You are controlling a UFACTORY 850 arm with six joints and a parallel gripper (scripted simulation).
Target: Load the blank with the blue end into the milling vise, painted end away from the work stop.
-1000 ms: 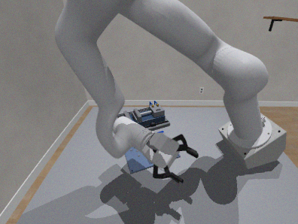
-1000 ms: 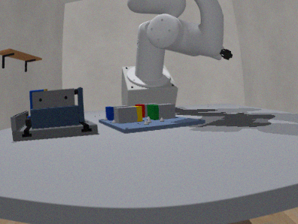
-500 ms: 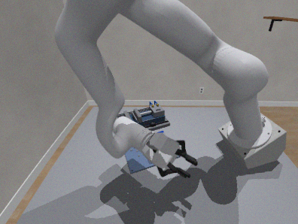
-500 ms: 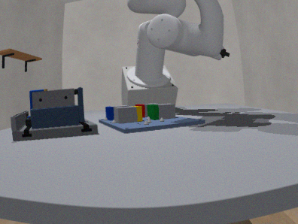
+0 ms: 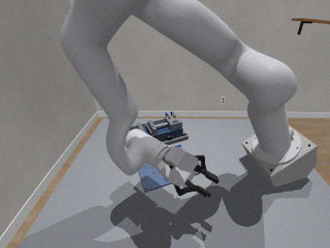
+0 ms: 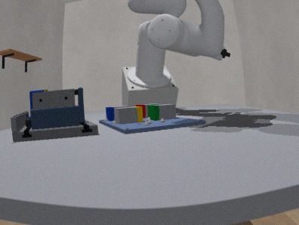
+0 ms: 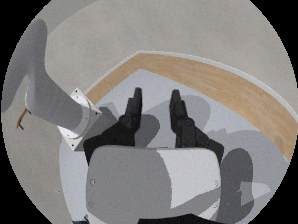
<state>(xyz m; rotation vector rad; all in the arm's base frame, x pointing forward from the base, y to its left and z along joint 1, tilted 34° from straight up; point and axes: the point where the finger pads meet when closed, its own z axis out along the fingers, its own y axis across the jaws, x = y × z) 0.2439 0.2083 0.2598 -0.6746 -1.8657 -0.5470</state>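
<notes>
Blue-end blank sits untouched on the infeed plate, mid-table, at the left end of the row. Its painted end points left toward the vise. Yellow, red and green ended blanks lie just beside it on the same plate, with small white pegs at the plate's near edge, probably locators.

Left of the plate, a little apart from it, is the milling vise on its grey raised plate. Nothing shows between the jaws, so loading is not started.

Gripper is up in the air, right of the plate and well apart from every blank, tilted sideways rather than pointing down. Wrist view shows the fingers partly closed with a gap and nothing between them, only floor beyond. That is likely a pre-set width for the blank's narrow side, so neighbours aren't bumped.

It needs to reorient downward and travel left to the blue end.

Farther back are the arm's pedestal and, far left, a wall shelf.
</notes>
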